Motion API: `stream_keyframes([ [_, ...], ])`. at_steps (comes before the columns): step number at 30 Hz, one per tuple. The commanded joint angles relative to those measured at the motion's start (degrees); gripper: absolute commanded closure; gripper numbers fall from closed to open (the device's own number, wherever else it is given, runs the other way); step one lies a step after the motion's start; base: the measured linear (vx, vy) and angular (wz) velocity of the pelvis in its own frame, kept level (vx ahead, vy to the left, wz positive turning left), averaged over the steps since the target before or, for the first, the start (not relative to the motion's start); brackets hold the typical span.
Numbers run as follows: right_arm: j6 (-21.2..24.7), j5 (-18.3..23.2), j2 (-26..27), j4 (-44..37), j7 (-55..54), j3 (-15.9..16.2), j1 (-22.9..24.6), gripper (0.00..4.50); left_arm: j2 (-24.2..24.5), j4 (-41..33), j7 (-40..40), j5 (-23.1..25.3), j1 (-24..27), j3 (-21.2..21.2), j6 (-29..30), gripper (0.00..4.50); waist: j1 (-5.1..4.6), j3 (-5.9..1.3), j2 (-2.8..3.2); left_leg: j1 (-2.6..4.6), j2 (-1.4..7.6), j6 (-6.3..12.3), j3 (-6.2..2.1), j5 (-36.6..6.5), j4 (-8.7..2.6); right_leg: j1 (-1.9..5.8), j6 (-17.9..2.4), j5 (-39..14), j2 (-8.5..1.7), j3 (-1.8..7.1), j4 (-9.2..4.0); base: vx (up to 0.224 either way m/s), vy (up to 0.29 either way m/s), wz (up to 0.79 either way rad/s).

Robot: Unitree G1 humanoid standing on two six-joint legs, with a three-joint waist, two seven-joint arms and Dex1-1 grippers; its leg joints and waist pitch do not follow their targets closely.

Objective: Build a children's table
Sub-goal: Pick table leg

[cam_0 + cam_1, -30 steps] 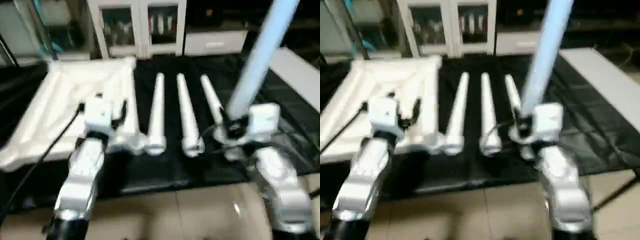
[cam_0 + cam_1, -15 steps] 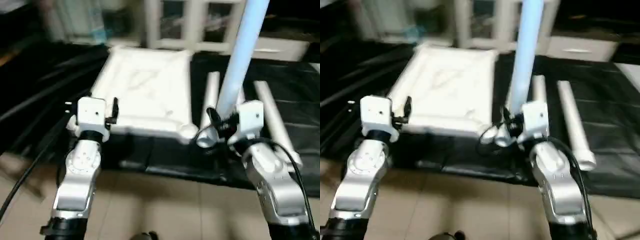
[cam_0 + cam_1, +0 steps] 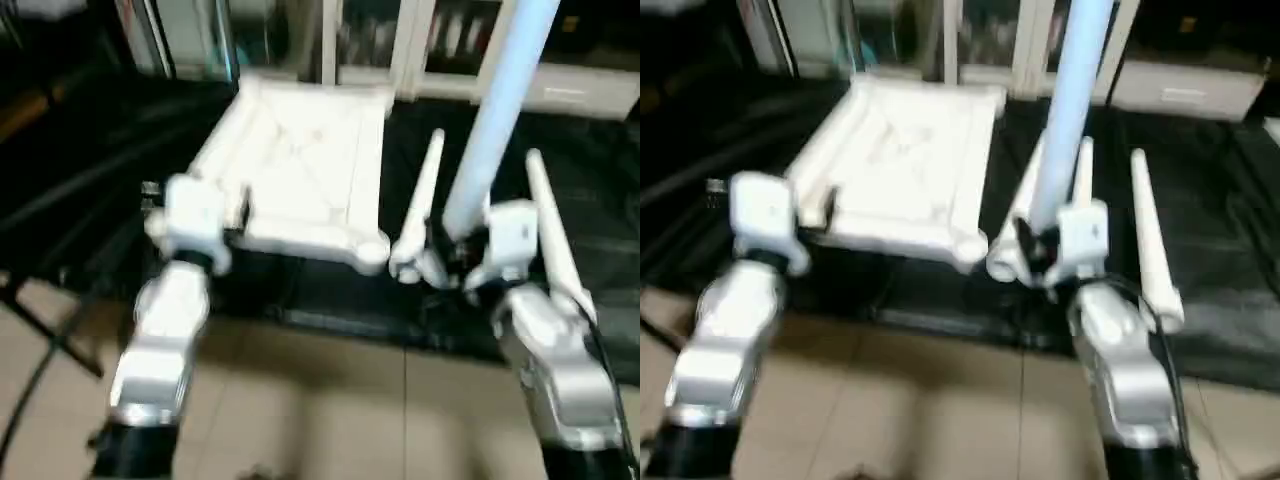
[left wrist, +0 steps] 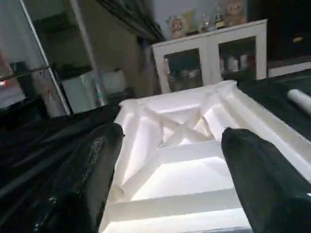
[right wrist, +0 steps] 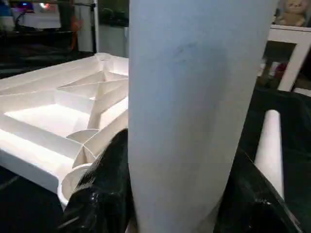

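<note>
A white table top (image 3: 300, 180) lies ribbed side up on black sheeting in the upper centre of the head view, its round corner sockets open to receive legs. The right gripper (image 3: 462, 250), right of centre, is clamped on one pale leg (image 3: 500, 110) held nearly upright, probably ready to carry to the near socket (image 3: 372, 252). Three spare legs (image 3: 422, 200) lie flat to the top's right. The left gripper (image 4: 170, 179), fingers (image 4: 92, 170) wide apart and holding nothing, faces the top's near edge, seemingly ready to steady it.

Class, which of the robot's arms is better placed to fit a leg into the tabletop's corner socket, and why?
Right: its end effector holds an upright leg near the tabletop's corner socket; the left end effector is open, empty.
</note>
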Motion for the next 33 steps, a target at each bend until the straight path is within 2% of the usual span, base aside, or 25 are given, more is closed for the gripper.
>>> stream_keyframes([
  [1, 0.31, 0.42, 0.41, -1.84, 0.42, 0.29, -0.87, 2.65, 0.97, -0.70, -0.68, -0.43, -0.49, 0.83, 0.49, 0.80, 0.68, -1.92, -0.29, -2.91, 1.98, 7.44, -0.99, -16.11, -3.77, 6.60, -5.59, -36.36, -9.55, -0.20, -10.39, 0.024, 0.084, 0.23],
  [3, 0.07, 0.13, 0.69, -1.80, 0.25, 0.30, -1.01, 2.65, 1.26, -0.65, -1.54, -0.98, -0.54, 0.69, 0.67, 0.80, 0.06, -2.47, 0.89, -1.73, 1.93, 9.01, -0.98, -14.36, -4.17, 7.84, -5.04, -31.04, -8.86, -3.54, -11.47, 0.060, 0.107, 0.52],
  [4, 0.01, 0.83, 1.35, -1.61, 0.15, -0.18, -1.11, 2.65, 1.48, -0.66, -2.27, -1.45, -0.39, 0.59, 0.86, 0.80, -2.87, -2.58, 2.60, 7.12, 6.90, 4.72, -4.62, -24.76, -7.48, 1.54, -5.92, -18.64, -3.29, -3.69, -5.98, 0.110, 0.080, 0.55],
  [6, -0.13, 1.10, 1.47, -1.57, 0.04, -0.34, -1.16, 2.65, 1.57, -0.72, -2.69, -1.56, -0.17, 0.59, 0.98, 0.80, -4.08, -4.12, 2.98, 10.64, 9.45, 6.52, -8.46, -28.29, -8.51, -2.31, -3.03, -6.93, -2.28, -2.60, 0.99, 0.145, 0.070, 0.30],
  [7, -0.20, 0.95, 1.20, -1.67, 0.07, -0.21, -1.18, 2.65, 1.58, -0.77, -2.70, -1.39, 0.05, 0.60, 0.99, 0.80, -3.97, -3.91, 2.33, 10.39, 9.18, 13.69, -7.94, -20.79, -7.21, -5.79, 2.54, -1.24, -3.03, -1.59, 4.07, 0.131, 0.076, 0.15],
  [9, -0.43, 1.40, 1.09, -1.84, 0.27, -0.40, -1.26, 2.65, 1.40, -0.85, -3.03, -1.49, 0.35, 0.55, 1.10, 0.80, -3.91, -3.89, 1.36, 9.31, 8.07, 20.08, -5.85, -10.14, -7.27, -7.53, 4.59, 3.22, -3.68, -1.07, 4.82, 0.125, 0.036, 0.11],
  [10, -0.52, 1.48, 1.06, -1.71, 0.36, -0.48, -1.35, 2.65, 1.34, -0.71, -3.11, -1.54, 0.37, 0.48, 1.03, 0.80, -3.23, -3.20, 0.22, 7.58, 6.21, 19.44, -2.53, -10.08, -7.82, -7.33, 2.53, 7.62, -4.24, -0.51, 2.37, 0.115, -0.023, 0.09],
  [12, -0.97, 1.05, 0.93, -1.17, 0.33, -0.46, -1.44, 2.65, 1.30, -0.44, -3.47, -1.79, 0.53, 0.19, 0.69, 0.80, -2.97, -3.12, -2.30, 5.56, 2.52, 16.03, 0.21, -16.55, -7.11, -4.13, 0.76, 8.15, -5.79, 1.75, -3.23, 0.112, -0.092, 0.04],
  [13, -0.97, 1.04, 1.03, -0.86, 0.05, -0.82, -1.65, 2.65, 1.39, -1.33, -4.77, -2.54, 1.24, -0.49, 0.91, 0.80, 0.58, -4.55, -4.44, 1.05, -3.60, 11.45, 1.53, -11.83, 3.63, 2.79, -1.03, -19.01, -13.01, 10.72, -8.78, 0.125, -0.126, 0.10],
  [14, -0.96, 1.03, 1.05, -0.84, 0.02, -0.84, -1.66, 2.65, 1.40, -1.39, -4.84, -2.57, 1.29, -0.52, 0.94, 0.80, 0.28, -4.13, -5.32, -0.96, -2.93, 10.26, 0.68, -8.21, 4.98, 3.99, -2.49, -22.31, -12.74, 10.38, -8.54, 0.131, -0.114, 0.04],
  [16, -0.34, 0.49, 1.46, -0.52, -0.60, -0.75, -1.84, 2.65, 1.76, -2.65, -6.40, -3.68, 2.57, -1.03, 1.54, 0.80, 0.87, -3.67, -3.48, -3.64, -1.78, 5.26, -1.14, -0.91, 6.29, 4.52, -9.37, -17.60, -11.94, 8.79, -7.77, 0.131, -0.090, -0.03],
  [18, 0.18, -0.23, 1.38, -0.87, -0.90, -0.13, -1.67, 2.65, 1.59, -3.13, -7.10, -4.65, 3.34, -0.87, 1.95, 0.80, 1.04, -3.51, -2.90, -4.02, -1.09, 4.35, -1.11, 1.98, 5.20, 4.12, -13.62, -15.13, -10.66, 6.89, -8.19, 0.124, -0.003, -0.03],
  [19, 0.48, -0.34, 1.27, -1.50, -0.96, 0.09, -1.27, 2.65, 1.28, -3.03, -7.55, -5.18, 3.77, -0.85, 1.87, 0.80, 0.50, -3.04, 0.85, -2.25, 1.53, 4.97, -0.82, 3.34, -0.71, 2.31, -13.13, -18.12, -7.42, 2.66, -8.51, 0.123, 0.039, 0.02],
  [20, 0.59, -0.32, 1.22, -1.76, -0.94, 0.11, -1.11, 2.65, 1.20, -2.91, -7.69, -5.29, 3.90, -0.91, 1.71, 0.80, -0.11, -2.70, 1.52, 0.05, 2.44, 4.34, -0.43, 0.38, -2.82, 1.44, -11.00, -19.48, -5.80, 0.53, -8.96, 0.124, 0.137, -0.03],
  [21, 0.80, -0.24, 1.14, -2.21, -0.88, 0.11, -0.84, 2.65, 1.05, -2.71, -7.94, -5.41, 4.11, -1.02, 1.40, 0.80, -3.14, -2.57, 2.91, 2.60, 6.63, 4.83, -5.14, -18.76, -6.79, -0.95, -6.98, -14.73, -1.57, -1.61, -2.62, 0.124, 0.137, -0.03],
  [22, 1.52, -0.33, 0.57, -3.79, -0.75, 0.05, 0.00, 2.65, 0.78, -2.12, -8.54, -5.54, 4.39, -1.71, 0.96, 0.80, -4.16, -3.93, 2.99, 7.42, 9.31, 7.43, -8.27, -25.80, -7.56, -4.30, -4.57, -7.79, -2.17, -0.91, 2.44, 0.143, 0.164, 0.00],
  [23, 2.42, 0.10, 0.33, -5.14, -0.83, -0.28, 0.81, 2.65, 0.53, -1.67, -8.90, -5.42, 4.54, -2.37, 0.56, 0.80, -4.13, -4.44, 3.11, 8.47, 9.40, 9.96, -8.79, -24.87, -7.25, -5.09, -2.50, -4.98, -2.50, -0.89, 3.29, 0.155, 0.102, 0.10],
  [24, 2.82, 0.37, 0.30, -5.64, -0.91, -0.48, 1.13, 2.65, 0.44, -1.52, -9.01, -5.32, 4.58, -2.63, 0.40, 0.80, -4.66, -4.21, 2.34, 8.57, 9.40, 12.99, -8.54, -22.41, -6.97, -5.86, -0.68, -2.86, -2.73, -0.80, 3.68, 0.155, 0.102, 0.10],
  [25, 3.92, 1.68, 0.68, -7.09, -1.26, -1.40, 1.96, 2.65, 0.09, -1.35, -9.21, -5.23, 4.69, -3.25, 0.19, 0.80, -4.84, -3.73, 1.66, 9.20, 10.32, 16.02, -4.86, -16.31, -6.94, -8.02, 2.71, 0.79, -4.27, -0.26, 3.92, 0.144, 0.064, 0.08],
  [27, 4.83, 2.75, 0.99, -8.26, -1.39, -2.24, 2.76, 2.65, -0.22, -1.39, -9.16, -5.22, 4.94, -3.91, 0.00, 0.80, -4.90, -3.18, -1.21, 8.28, 9.65, 10.41, 0.16, -18.64, -8.30, -6.87, 0.76, 4.58, -5.54, -0.10, 1.44, 0.134, -0.002, -0.19],
  [29, 5.24, 2.64, 0.47, -9.06, -0.91, -2.06, 3.54, 2.65, -0.74, -1.67, -8.71, -5.08, 5.57, -4.59, -0.26, 0.80, -3.29, -2.67, -4.07, 6.09, 0.56, 2.49, 7.11, -26.31, -2.29, -2.88, -7.49, -9.86, -6.25, 5.82, -6.35, 0.166, -0.077, -0.52],
  [30, 5.16, 2.27, -0.03, -8.94, -0.53, -1.84, 3.74, 2.65, -1.30, -2.01, -8.07, -4.93, 6.19, -4.94, -0.42, 0.80, -1.51, -4.00, -5.32, 3.11, -2.39, 2.97, 6.42, -21.18, 2.21, 2.67, -11.26, -15.15, -8.55, 10.93, -7.61, 0.194, -0.085, -0.55],
  [31, 5.21, 2.22, -0.42, -8.62, -0.28, -2.01, 3.72, 2.65, -2.14, -2.41, -7.38, -4.79, 6.93, -5.17, -0.40, 0.80, -0.11, -4.28, -5.74, -4.29, -1.69, 2.33, 1.28, -5.86, 7.67, 7.70, -15.76, -11.58, -10.48, 13.85, -6.58, 0.206, -0.054, -0.61],
  [32, 5.21, 2.23, -0.43, -8.61, -0.28, -2.02, 3.73, 2.65, -2.17, -2.42, -7.36, -4.78, 6.95, -5.18, -0.41, 0.80, -0.49, -4.22, -5.55, -5.53, -2.01, 0.98, 0.37, -3.69, 8.14, 7.69, -15.97, -6.81, -8.95, 13.66, -5.79, 0.157, -0.019, -0.60],
  [33, 5.28, 2.49, -0.88, -7.76, 0.35, -2.02, 2.61, 2.65, -2.81, -2.68, -6.76, -4.48, 7.61, -5.32, -0.55, 0.80, -1.05, -3.90, -6.04, -5.54, -1.46, 1.68, -0.36, 2.73, 6.95, 5.47, -13.91, -0.51, -9.10, 7.85, -5.93, 0.157, -0.019, -0.60],
])
